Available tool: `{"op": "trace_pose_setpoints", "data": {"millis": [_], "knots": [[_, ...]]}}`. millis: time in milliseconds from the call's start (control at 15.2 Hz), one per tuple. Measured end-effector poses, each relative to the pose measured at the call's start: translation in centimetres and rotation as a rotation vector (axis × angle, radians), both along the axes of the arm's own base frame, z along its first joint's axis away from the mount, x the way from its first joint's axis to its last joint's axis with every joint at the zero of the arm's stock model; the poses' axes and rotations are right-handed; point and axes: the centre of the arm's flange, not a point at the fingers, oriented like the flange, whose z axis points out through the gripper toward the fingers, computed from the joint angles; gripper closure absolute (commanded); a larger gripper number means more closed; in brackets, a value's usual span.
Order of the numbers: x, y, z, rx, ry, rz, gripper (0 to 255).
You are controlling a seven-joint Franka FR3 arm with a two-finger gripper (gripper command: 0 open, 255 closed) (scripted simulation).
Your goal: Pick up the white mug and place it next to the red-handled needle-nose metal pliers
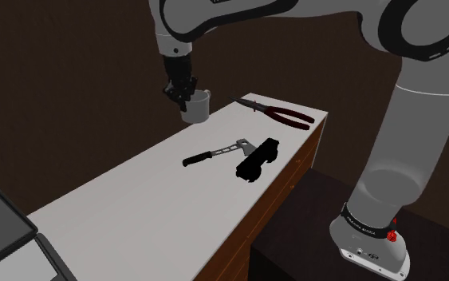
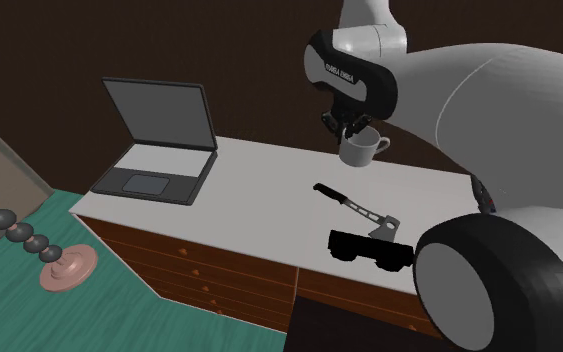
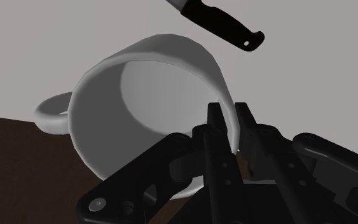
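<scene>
The black gripper point(image 1: 187, 96) was clamped on the rim of the white mug point(image 1: 197, 109) at the table's point(image 1: 135, 199) far edge. Toward the shoulder view's right lay a hatchet point(image 1: 218, 152), and farther right the red-handled pliers point(image 1: 282, 114), apart from the mug.

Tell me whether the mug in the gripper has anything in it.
Empty. The wrist view looks into the mug, showing a bare inner wall and bottom; the gripper clasps its rim.

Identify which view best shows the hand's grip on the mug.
Wrist view: the hand pinches the mug wall, one finger inside, one outside. Shoulder and second exterior views show the mug hanging under the hand, the grip small.
</scene>
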Motion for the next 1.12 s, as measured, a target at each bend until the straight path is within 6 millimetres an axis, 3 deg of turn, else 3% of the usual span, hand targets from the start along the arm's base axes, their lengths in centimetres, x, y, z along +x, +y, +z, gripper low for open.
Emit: {"op": "trace_pose_setpoints", "data": {"millis": [1122], "knots": [[5.0,-22.2,0.4,0.001,0.0,0.0,255]]}}
